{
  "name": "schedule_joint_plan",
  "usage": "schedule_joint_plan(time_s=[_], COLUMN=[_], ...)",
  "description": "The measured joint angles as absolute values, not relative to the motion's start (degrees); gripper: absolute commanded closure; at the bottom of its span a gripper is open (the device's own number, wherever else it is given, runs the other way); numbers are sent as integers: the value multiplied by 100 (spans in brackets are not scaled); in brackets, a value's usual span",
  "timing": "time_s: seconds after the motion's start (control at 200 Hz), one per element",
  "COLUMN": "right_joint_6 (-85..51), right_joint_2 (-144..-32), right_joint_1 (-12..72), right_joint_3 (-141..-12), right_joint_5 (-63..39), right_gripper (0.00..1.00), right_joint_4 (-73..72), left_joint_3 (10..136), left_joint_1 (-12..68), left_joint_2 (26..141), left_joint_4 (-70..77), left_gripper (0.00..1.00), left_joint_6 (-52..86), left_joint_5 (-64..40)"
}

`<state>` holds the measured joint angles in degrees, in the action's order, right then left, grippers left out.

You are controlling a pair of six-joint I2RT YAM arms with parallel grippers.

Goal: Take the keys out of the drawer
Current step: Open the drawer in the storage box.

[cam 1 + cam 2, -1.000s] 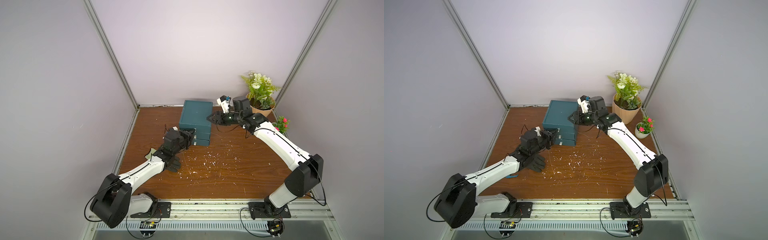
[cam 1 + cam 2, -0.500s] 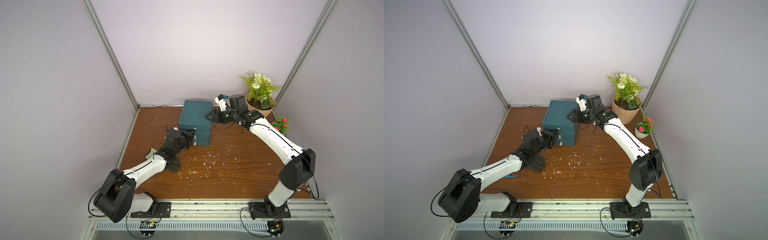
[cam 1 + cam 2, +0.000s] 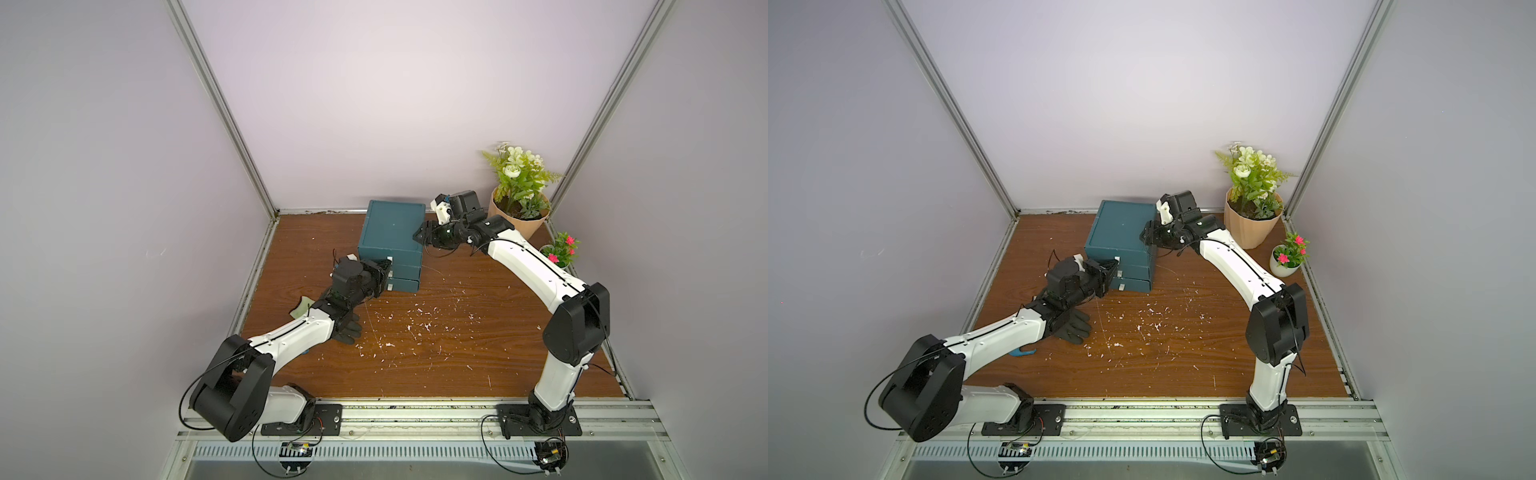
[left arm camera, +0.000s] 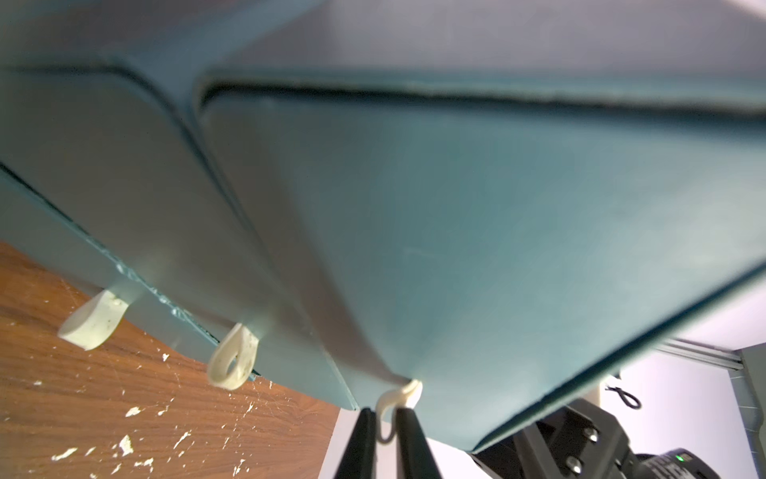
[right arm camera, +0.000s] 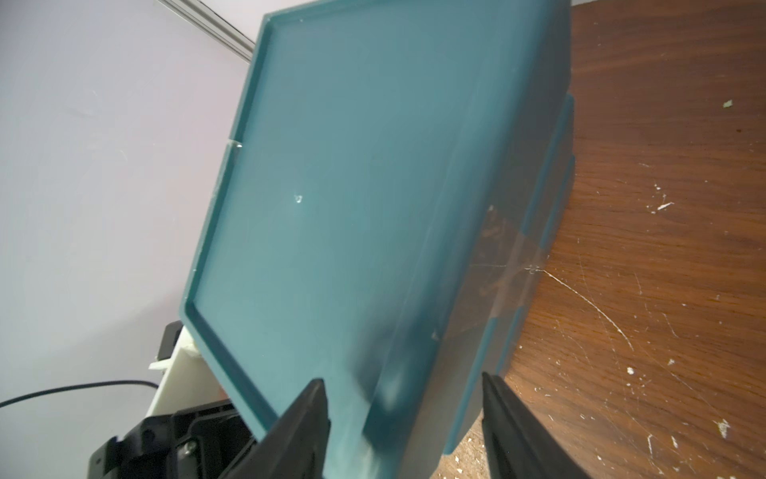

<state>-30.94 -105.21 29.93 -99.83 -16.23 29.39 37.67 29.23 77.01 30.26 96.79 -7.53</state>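
Observation:
The teal drawer unit [image 3: 392, 228] [image 3: 1121, 232] stands at the back of the wooden table, all three drawers closed. The keys are hidden. In the left wrist view my left gripper [image 4: 385, 431] is shut on the white loop tab [image 4: 398, 400] of the top drawer. Both top views show it at the unit's front left [image 3: 94, 268] [image 3: 1112, 268]. My right gripper [image 5: 404, 414] is open and straddles the unit's upper right edge [image 3: 419, 237], one finger [image 5: 306, 414] over the top face and the other beside the side wall.
A black glove [image 3: 347, 330] lies under my left forearm. A blue object [image 3: 1021, 353] peeks out beside it. A big potted plant [image 3: 519, 208] and a small pot of pink flowers [image 3: 559, 253] stand at the back right. White flecks [image 3: 415, 328] litter the table [image 3: 478, 361].
My left gripper has closed on the top drawer's tab. My right gripper has moved down onto the unit's edge and opened a little wider.

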Motion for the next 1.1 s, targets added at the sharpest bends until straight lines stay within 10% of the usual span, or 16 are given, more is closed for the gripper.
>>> schedule_joint_plan(time_s=[1.101], right_joint_6=[-3260], right_joint_2=[-10822], right_joint_1=[2991], right_joint_3=[-10291], right_joint_5=[-1542], right_gripper=[36], right_joint_4=[2998], left_joint_3=[3538], left_joint_1=[3277], left_joint_2=[6622], left_joint_4=[2036], left_gripper=[100], left_joint_6=[9441], left_joint_5=[-722])
